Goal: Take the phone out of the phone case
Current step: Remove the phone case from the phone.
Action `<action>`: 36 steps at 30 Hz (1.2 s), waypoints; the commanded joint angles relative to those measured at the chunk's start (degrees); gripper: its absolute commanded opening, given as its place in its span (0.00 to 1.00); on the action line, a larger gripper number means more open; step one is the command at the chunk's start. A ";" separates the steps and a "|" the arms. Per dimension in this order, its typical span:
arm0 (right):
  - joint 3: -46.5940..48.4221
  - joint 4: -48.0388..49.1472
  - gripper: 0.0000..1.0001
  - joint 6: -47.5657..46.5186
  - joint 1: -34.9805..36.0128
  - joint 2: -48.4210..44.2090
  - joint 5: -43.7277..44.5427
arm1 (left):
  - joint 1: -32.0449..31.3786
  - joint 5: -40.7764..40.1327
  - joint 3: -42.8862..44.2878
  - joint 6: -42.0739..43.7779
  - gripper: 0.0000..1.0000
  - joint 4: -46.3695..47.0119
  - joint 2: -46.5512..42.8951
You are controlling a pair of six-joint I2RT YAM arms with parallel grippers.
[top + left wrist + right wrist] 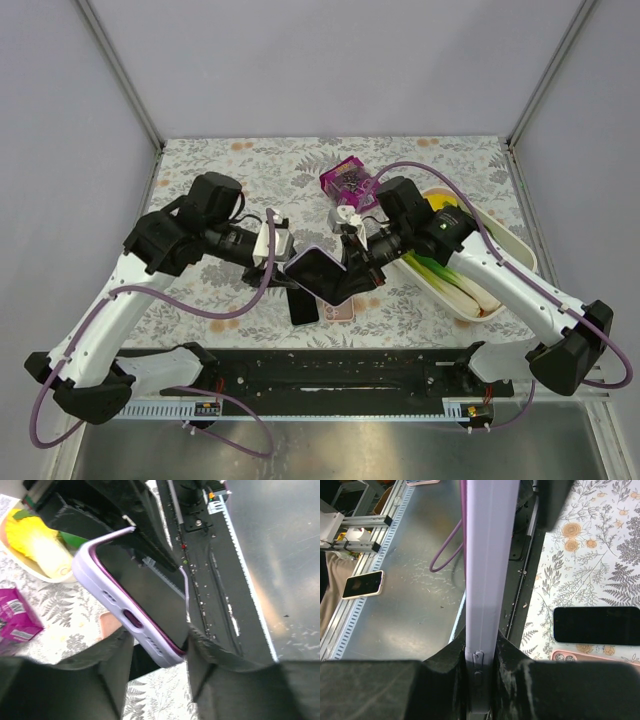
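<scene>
Currently the lavender phone case (322, 272), with the phone (150, 595) seated inside, is held off the counter (200, 160) at mid-frame in the top view, between both arms. The right claw (480, 652) is clenched on its thin side edge; in that wrist view the long axis runs straight up the frame, edge-on. In the left wrist view the short end slants from upper left to lower right, and the lower corner sits between the left claw (157, 647) fingers; gripped or released, cannot tell. A spare black phone (305, 308) and a pink case (340, 314) lie just below, near the counter's front edge. The tray (505, 238) is close at right.
</scene>
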 commanded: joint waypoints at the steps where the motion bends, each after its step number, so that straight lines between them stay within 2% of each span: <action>1: 1.31 6.25 0.00 2.16 2.39 -1.22 0.82 | 1.48 -2.58 1.67 3.00 0.61 5.93 -0.74; 2: 1.40 6.51 0.00 2.50 2.39 -1.22 1.18 | 1.83 -2.85 1.76 2.65 0.68 5.66 -1.10; 3: 1.31 6.86 0.00 2.68 2.39 -1.13 1.71 | 2.45 -2.85 1.76 2.12 0.81 5.49 -1.45; 4: 1.31 6.95 0.00 3.12 2.39 -0.87 1.89 | 2.80 -2.85 1.84 1.60 0.87 5.49 -1.71; 7: 1.49 7.31 0.00 3.47 2.39 -0.69 3.11 | 5.17 -1.54 2.63 -0.24 0.94 5.31 -2.24; 9: 1.49 7.57 0.00 3.74 2.39 -0.86 4.34 | 8.32 2.31 3.86 -3.31 0.97 5.66 -1.98; 13: 0.87 9.23 0.00 4.97 2.39 -1.57 8.12 | 15.27 12.34 5.45 -10.52 0.97 7.06 -1.36; 16: 0.61 10.03 0.00 5.49 2.39 -1.74 9.62 | 16.43 13.58 3.61 -19.12 0.94 12.49 -2.41; 21: 0.52 10.64 0.00 5.85 2.30 -1.65 11.12 | 17.57 12.19 -2.62 -42.13 0.86 30.85 -5.58; 25: 1.05 10.56 0.00 6.02 2.39 -1.30 11.29 | 17.66 13.93 -6.84 -54.54 0.82 39.12 -5.32; 30: 1.58 10.65 0.00 6.02 2.48 -0.60 11.12 | 17.74 16.49 -18.09 -77.04 0.77 63.80 -5.14; 32: 1.58 10.65 0.00 5.76 2.57 -0.43 12.08 | 17.66 15.09 -19.60 -82.67 0.73 68.65 -4.97; 36: 1.58 10.91 0.00 5.85 2.74 -0.16 14.89 | 17.66 12.98 -19.95 -86.99 0.71 71.22 -4.27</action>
